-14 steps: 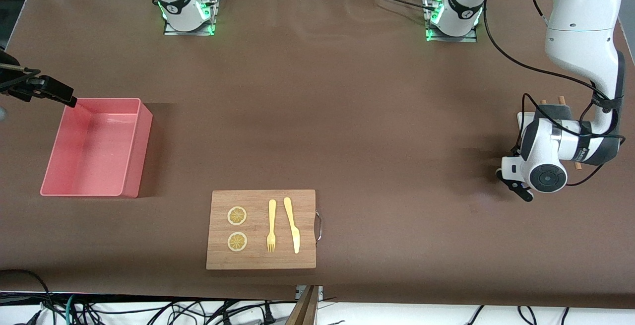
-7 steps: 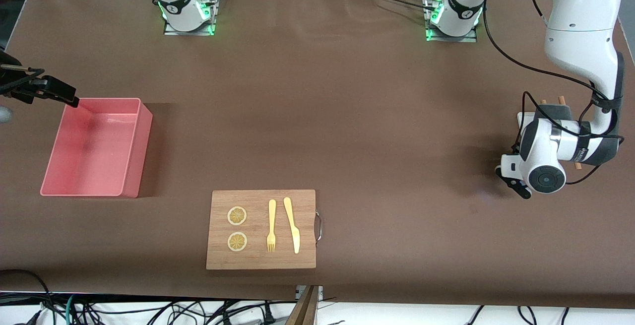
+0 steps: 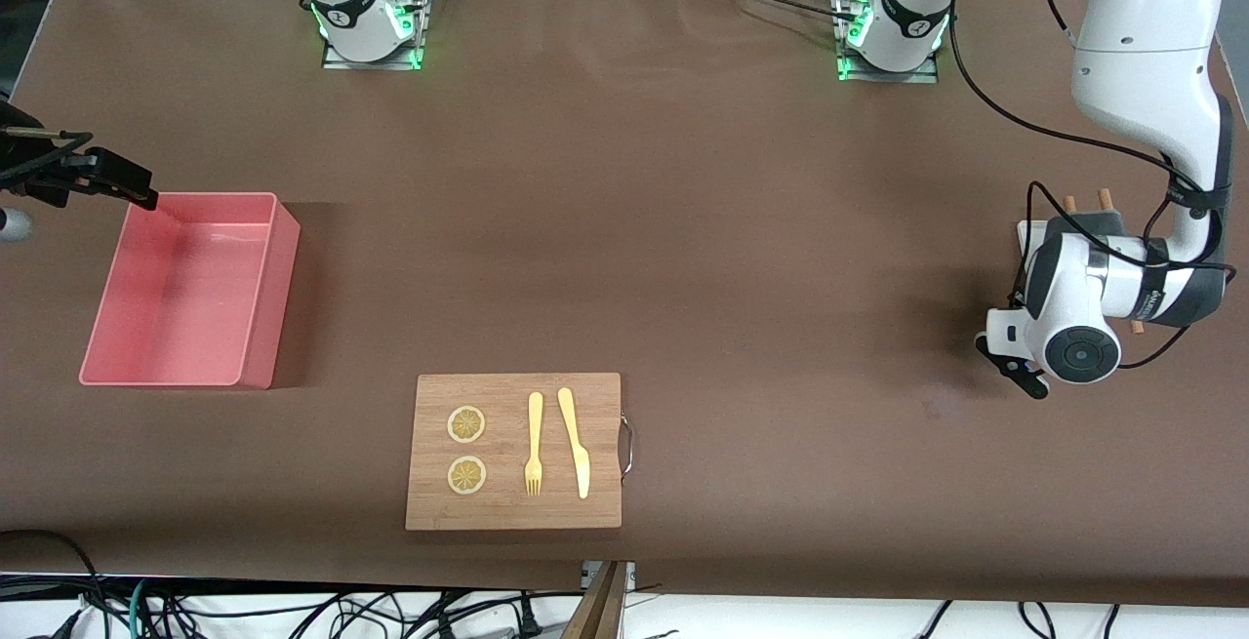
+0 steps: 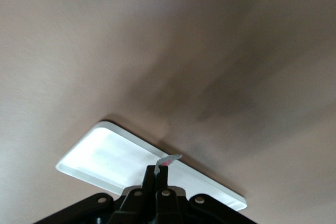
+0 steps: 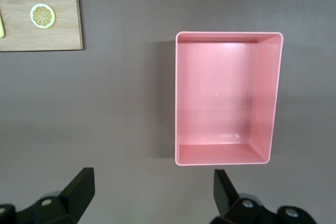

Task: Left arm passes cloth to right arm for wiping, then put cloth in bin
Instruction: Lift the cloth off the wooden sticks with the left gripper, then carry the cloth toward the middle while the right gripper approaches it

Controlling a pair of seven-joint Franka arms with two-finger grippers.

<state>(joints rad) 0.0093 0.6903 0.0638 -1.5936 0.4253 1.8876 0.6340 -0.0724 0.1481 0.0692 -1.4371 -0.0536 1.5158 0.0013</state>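
Only a small grey and pink-red tip of the cloth shows, pinched between the fingers of my left gripper, which is shut on it just above the white tray. In the front view the left arm's hand covers that gripper and the cloth. The pink bin stands at the right arm's end of the table and holds nothing. My right gripper hangs open over the bare table beside the bin, with nothing between its fingers.
A wooden cutting board near the front edge carries two lemon slices, a yellow fork and a yellow knife. The white tray lies at the left arm's end, mostly under the left arm.
The left gripper's fingers have closed onto the cloth over the tray. The left hand shifted only slightly. The right gripper barely moved, still open.
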